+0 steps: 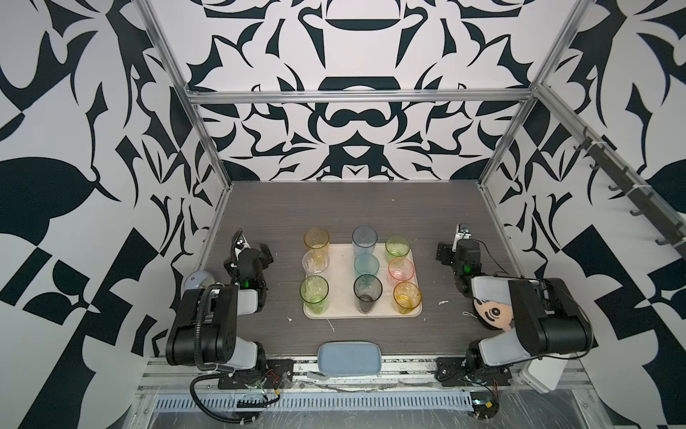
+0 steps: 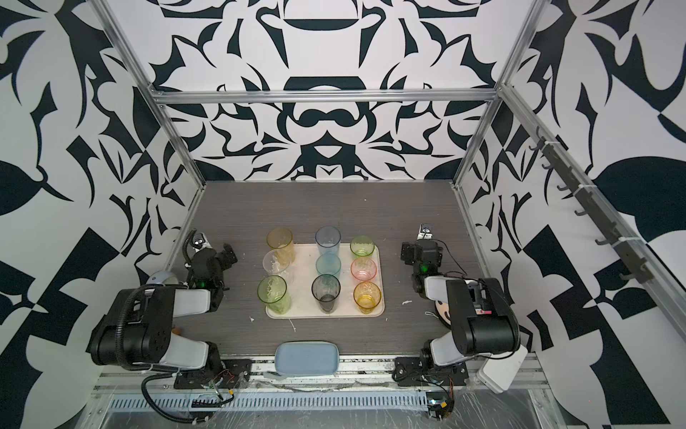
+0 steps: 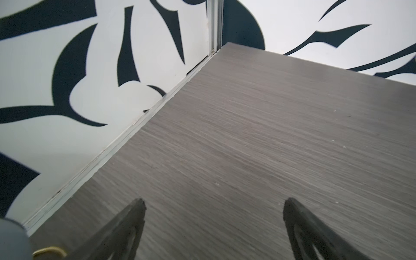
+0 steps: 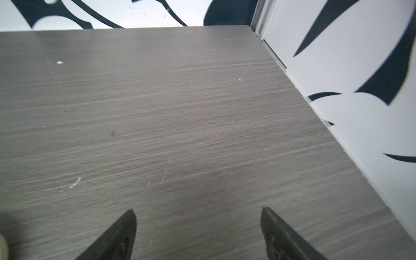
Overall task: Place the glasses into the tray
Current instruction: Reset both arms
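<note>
Reading this as done, or close to it: nine see-through tumblers stand upright, three by three, on the large flat cream-beige rectangular tray (image 1: 341,271) mid grey wood-grain tabletop (image 1: 334,208).

Left column, back to front: tall yellow tumbler (image 1: 316,239), colourless tumbler (image 1: 315,262), tall green tumbler (image 1: 314,293). Middle: tall blue-grey tumbler (image 1: 364,239), short teal tumbler (image 1: 366,264), tall smoky-grey tumbler (image 1: 367,293). Right: short green tumbler (image 1: 397,248), short pink tumbler (image 1: 401,269), short amber tumbler (image 1: 407,296).

They're packed tight, which I'd say is what fitting nine takes. The left column hugs the rim. I can't tell if the yellow one's base is fully inside.

The black-and-white left arm (image 1: 208,319) and right arm (image 1: 538,315) sit either side of the tray, well apart from the glass. Left jaws are spread with nothing between them, only bare tabletop below. Right jaws are the same, spread and empty. Safe spot, I reckon, since the tall tumblers would tip on a nudge.

Surface is scuffed, with small white scraps (image 1: 330,325) in front of the tray. A blue-grey rounded rectangular pad (image 1: 349,358) lies at the front edge, and a peach round face-print disc (image 1: 490,315) sits under the right arm.

Room has black-and-white patterned walls (image 1: 356,122), an aluminium frame (image 1: 356,97) and a dark hook rail (image 1: 627,185) on the right wall.
</note>
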`<action>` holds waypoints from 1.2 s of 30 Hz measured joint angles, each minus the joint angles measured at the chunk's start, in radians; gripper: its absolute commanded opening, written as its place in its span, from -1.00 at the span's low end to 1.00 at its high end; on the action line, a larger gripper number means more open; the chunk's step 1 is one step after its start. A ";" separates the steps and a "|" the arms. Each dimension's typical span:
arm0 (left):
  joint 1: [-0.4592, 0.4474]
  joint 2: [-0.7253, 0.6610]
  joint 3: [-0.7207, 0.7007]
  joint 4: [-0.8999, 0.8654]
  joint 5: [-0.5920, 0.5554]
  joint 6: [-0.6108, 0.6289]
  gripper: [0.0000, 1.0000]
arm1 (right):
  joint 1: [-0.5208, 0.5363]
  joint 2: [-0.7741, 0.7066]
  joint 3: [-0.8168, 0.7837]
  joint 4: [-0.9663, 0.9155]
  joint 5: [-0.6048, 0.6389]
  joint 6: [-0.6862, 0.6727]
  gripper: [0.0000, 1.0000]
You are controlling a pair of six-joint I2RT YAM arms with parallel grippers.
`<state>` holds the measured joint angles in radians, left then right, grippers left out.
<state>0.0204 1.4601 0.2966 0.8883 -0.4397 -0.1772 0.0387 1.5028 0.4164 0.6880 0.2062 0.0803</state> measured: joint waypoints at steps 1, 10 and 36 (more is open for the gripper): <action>0.000 0.000 -0.006 0.024 0.014 0.004 0.99 | 0.000 0.007 -0.013 0.034 -0.016 -0.008 1.00; 0.000 0.103 -0.034 0.155 0.081 0.037 0.99 | 0.000 0.054 -0.124 0.208 -0.046 -0.012 1.00; -0.001 0.099 0.054 0.056 0.081 0.040 0.99 | 0.000 0.054 -0.089 0.198 -0.143 -0.040 1.00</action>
<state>0.0196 1.5589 0.3504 0.9440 -0.3588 -0.1371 0.0387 1.5570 0.3275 0.8864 0.0628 0.0406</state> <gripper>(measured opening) 0.994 0.998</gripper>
